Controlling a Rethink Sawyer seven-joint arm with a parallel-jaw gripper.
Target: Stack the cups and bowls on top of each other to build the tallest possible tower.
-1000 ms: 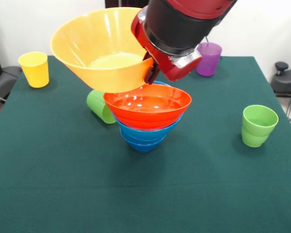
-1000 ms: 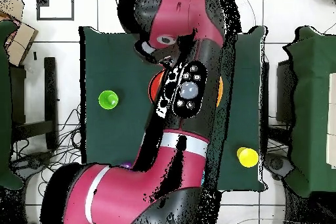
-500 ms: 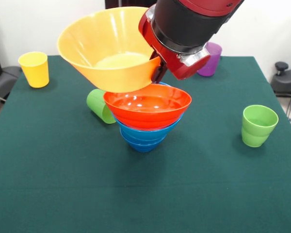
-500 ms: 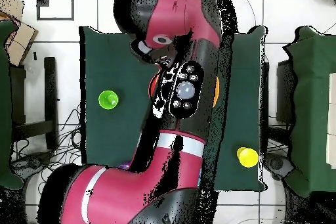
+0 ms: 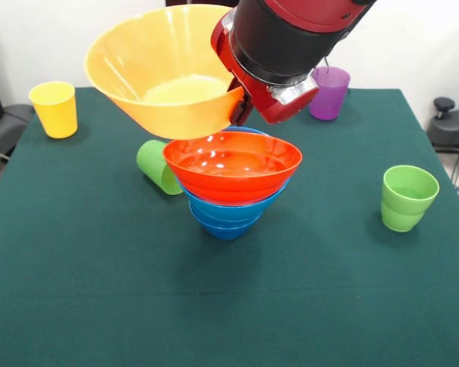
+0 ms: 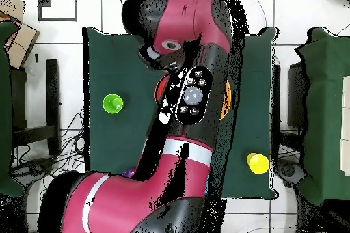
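Front view: held the big yellow-orange bowl (image 5: pixel 164 73) aloft by its rim, tilted, its base just above and off to one side of the tower (image 5: pixel 232 183), probably to line it up before nesting. End effector (image 5: pixel 239 107) mostly in view beside the rim; seemed pinched on that rim, though the tips could not be made out. Tower sat mid-tabletop (image 5: pixel 99 290): orange-red bowl (image 5: pixel 232 167) nested on blue bowls (image 5: pixel 228 214), all empty. Green cup (image 5: pixel 159 167) lay on its side just behind the tower; second green cup (image 5: pixel 408 197), yellow cup (image 5: pixel 54 108) and purple cup (image 5: pixel 330 92) stood upright, well apart, empty.

Overhead view: mostly arm (image 6: pixel 188 107), covering tower and bowl; only green cup (image 6: pixel 113 104) and yellow cup (image 6: pixel 258 163) clearly seen.
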